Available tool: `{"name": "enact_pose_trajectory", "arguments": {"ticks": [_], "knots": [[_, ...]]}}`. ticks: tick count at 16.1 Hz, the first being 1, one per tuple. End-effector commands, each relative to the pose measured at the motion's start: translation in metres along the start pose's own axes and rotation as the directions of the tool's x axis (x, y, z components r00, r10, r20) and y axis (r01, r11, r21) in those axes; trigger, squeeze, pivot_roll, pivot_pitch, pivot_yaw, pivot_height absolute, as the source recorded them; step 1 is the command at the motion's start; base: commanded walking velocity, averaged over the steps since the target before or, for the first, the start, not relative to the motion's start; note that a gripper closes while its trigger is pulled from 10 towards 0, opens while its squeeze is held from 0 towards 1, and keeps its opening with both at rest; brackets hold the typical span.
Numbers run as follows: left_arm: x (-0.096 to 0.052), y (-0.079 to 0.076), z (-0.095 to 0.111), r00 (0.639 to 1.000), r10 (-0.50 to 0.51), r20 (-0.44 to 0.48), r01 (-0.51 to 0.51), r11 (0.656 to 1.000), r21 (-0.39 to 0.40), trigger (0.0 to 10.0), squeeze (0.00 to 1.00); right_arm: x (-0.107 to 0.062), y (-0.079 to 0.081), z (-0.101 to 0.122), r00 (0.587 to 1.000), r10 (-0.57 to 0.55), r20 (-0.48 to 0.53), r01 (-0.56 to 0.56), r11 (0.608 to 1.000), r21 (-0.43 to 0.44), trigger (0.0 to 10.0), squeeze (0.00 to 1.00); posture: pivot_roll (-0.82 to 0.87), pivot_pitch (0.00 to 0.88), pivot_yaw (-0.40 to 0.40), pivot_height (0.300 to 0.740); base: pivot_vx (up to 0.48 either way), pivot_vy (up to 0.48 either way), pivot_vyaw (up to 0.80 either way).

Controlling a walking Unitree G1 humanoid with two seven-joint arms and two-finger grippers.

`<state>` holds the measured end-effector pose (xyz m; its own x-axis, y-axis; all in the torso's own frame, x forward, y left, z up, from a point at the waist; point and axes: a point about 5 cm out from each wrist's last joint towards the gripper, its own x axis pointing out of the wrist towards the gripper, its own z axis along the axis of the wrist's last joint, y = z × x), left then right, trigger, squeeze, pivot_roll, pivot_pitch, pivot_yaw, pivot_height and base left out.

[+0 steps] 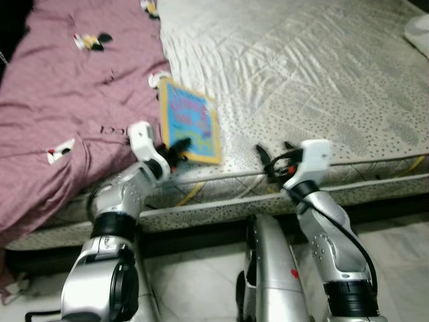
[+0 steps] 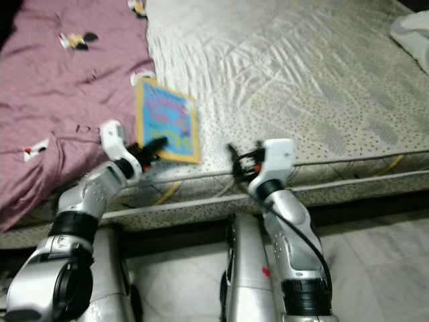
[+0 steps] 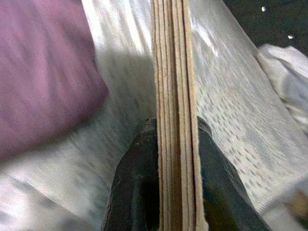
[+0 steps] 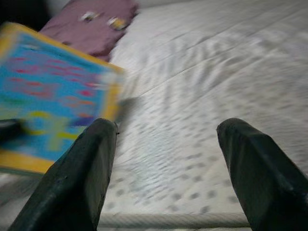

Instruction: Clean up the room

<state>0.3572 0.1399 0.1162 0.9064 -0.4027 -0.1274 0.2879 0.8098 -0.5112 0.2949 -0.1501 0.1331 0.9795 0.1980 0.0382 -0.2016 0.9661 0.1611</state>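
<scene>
Bed (image 1: 322,80) with pale speckled sheet takes up most of the head view; maroon blanket (image 1: 60,87) bunched over its left side. White cloth (image 1: 419,30) at the far right edge.

Picture book (image 1: 190,121), blue cover with yellow border, sits near the bed's front edge, just beside the blanket, tilted up off the sheet.

Left pincer (image 1: 179,145) is clenched on the book's lower edge; the wrist view shows the page stack (image 3: 174,115) edge-on between both fingers (image 3: 134,192).

Right pincer (image 1: 273,153) is spread wide, empty, hovering at the bed's front edge near the book.

Step, my read: lifting the book off the bed. Next: keep grip firm, raise clear of the sheet, carry to wherever books go.
</scene>
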Motion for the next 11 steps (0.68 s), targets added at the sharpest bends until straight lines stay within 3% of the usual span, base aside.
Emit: {"name": "enact_pose_trajectory", "arguments": {"ticks": [1,2,3,8,9,11], "knots": [[-0.007,0.004,0.014,0.997,0.019,0.075,-0.027,0.994,0.102,0.0,0.00,-0.001,-0.005,-0.002,0.999,-0.047,0.020,0.047,0.999,0.012,10.0,0.00,-0.01,0.000,0.029,0.475,0.000,0.000,0.00],[-0.014,0.004,0.018,0.992,0.014,0.127,-0.031,0.991,0.133,0.0,0.00,-0.002,-0.004,-0.006,0.998,-0.054,0.032,0.052,0.997,0.049,10.0,0.73,-0.01,0.000,0.040,0.475,0.000,0.000,0.00],[-0.021,0.008,0.021,0.984,0.040,0.171,-0.063,0.989,0.133,0.0,0.00,-0.003,-0.003,-0.008,0.997,-0.068,0.043,0.065,0.997,0.048,10.0,1.00,0.00,0.000,0.051,0.475,0.000,0.000,0.00],[-0.053,0.008,0.015,0.956,0.068,0.286,-0.146,0.954,0.261,0.0,0.00,0.005,-0.007,-0.012,0.979,-0.192,0.071,0.187,0.980,0.062,10.0,1.00,0.04,0.000,0.029,0.475,0.000,0.000,0.00],[-0.058,0.009,0.011,0.952,0.089,0.294,-0.169,0.951,0.258,0.0,0.00,0.004,-0.007,-0.013,0.983,-0.159,0.087,0.156,0.987,0.040,10.0,0.00,0.05,0.000,0.012,0.475,0.000,0.000,0.00],[-0.067,0.008,0.005,0.943,0.106,0.315,-0.201,0.937,0.287,0.0,0.00,0.002,-0.015,-0.014,0.976,-0.197,0.089,0.198,0.980,-0.007,10.0,0.00,0.05,0.000,-0.006,0.485,0.000,0.000,0.00]]}}
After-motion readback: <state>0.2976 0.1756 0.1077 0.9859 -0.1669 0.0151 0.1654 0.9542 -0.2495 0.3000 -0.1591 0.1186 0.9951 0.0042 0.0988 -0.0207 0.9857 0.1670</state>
